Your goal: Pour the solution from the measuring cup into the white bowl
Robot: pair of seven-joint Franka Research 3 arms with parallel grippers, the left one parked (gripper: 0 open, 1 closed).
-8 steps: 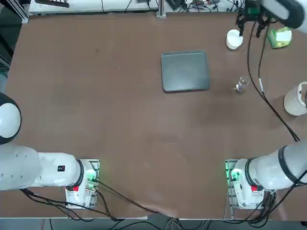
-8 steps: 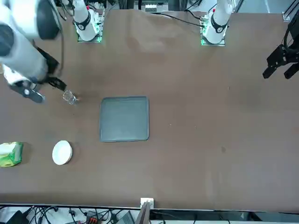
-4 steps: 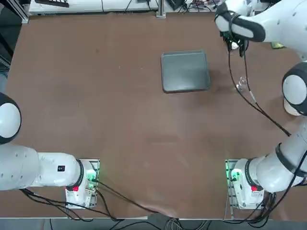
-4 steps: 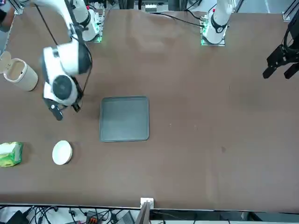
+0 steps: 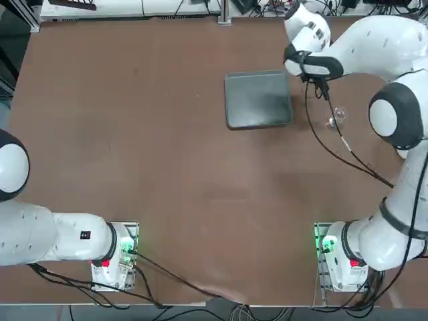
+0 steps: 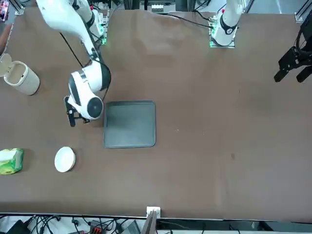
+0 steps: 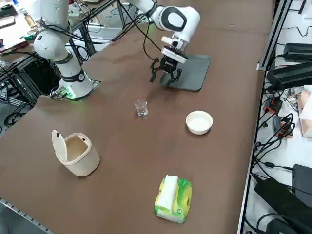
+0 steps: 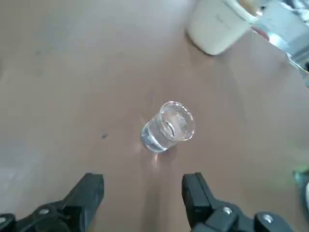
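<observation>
**Approach to the measuring cup, before the grasp**

The right claw [image 7: 165, 78] hangs over the counter [image 5: 167, 174] beside the edge of the grey tray [image 5: 259, 99], its fingers [image 8: 89, 191] spread wide and holding nothing. The measuring cup [image 7: 141, 108], a tiny clear glass with a little liquid in it, stands upright on the bare counter, apart from the claw and ahead of the open fingers in the wrist view [image 8: 168, 126]. The white bowl [image 7: 199, 122] sits near the cup on the side towards the counter's far edge, well clear of the tray; in the front view it lies near the green-and-white tissue pack [image 6: 11, 161]. An off-white lidded container [image 7: 74, 153] stands at the counter's right edge.

The step in hand appears to be the reach: the cup is not yet touched and nothing has been poured. The next move likely calls for bringing the open fingers down on either side of the cup, level and centred, then closing gently so the small glass neither tips nor slips.
</observation>
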